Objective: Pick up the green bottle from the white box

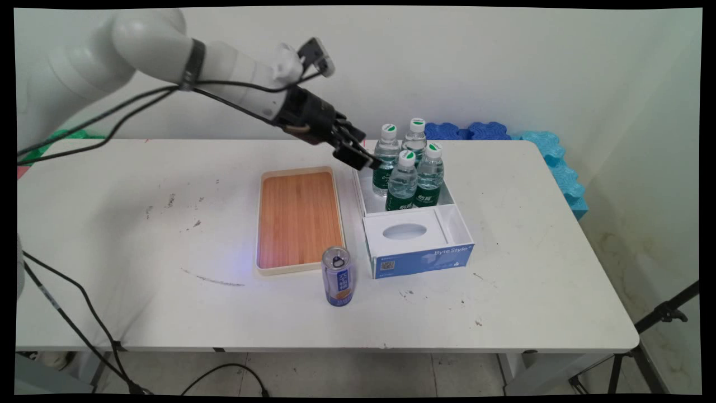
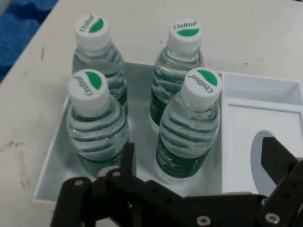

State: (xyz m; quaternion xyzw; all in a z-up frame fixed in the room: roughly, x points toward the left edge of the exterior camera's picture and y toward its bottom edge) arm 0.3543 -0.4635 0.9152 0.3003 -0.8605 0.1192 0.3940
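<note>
White arm (image 1: pixel 168 50) slanting down from upper left, black gripper (image 1: pixel 363 159) low, jaws spread wide.

Readable print on the bottle caps and the box front.

Each of the four water bottles (image 2: pixel 189 127) has a white cap (image 2: pixel 201 86) with a green leaf shape and the word "Cestbon", legible in the hand view; their green labels carry white characters too small to make out. The blue near face of the white box (image 1: pixel 417 260) reads "Byte Style", with a small square code printed at its left end. The can (image 1: pixel 338 276), standing near of the wooden tray, bears large characters down its side that cannot be read.
</note>
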